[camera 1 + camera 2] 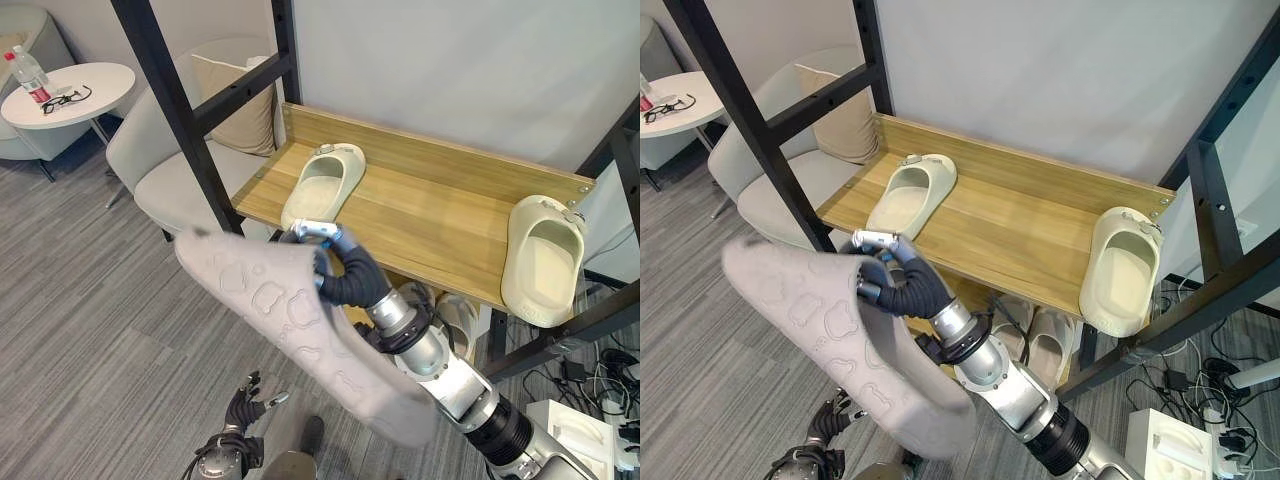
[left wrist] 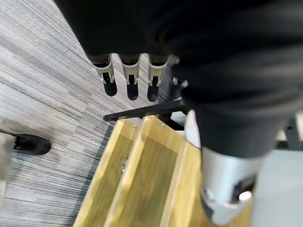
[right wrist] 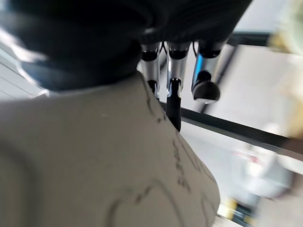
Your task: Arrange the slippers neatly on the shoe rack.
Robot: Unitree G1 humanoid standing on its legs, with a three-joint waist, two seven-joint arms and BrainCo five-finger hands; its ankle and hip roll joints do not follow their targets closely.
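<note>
A slipper (image 1: 300,330), sole up, is gripped by the curled fingers of the right hand (image 1: 335,262) before the rack (image 1: 430,215), where at least 4 slippers lie. The left hand (image 1: 245,408) hangs low, fingers relaxed. The frame (image 1: 175,110) could be struck by the long sole.

Head eyes look down, share shoe rack (image 1: 420,210); wrist views close.

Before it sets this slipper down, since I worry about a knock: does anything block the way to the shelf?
Nothing visible does. The right hand holds the grey slipper before the shelf; the wood between both cream slippers is bare.
</note>
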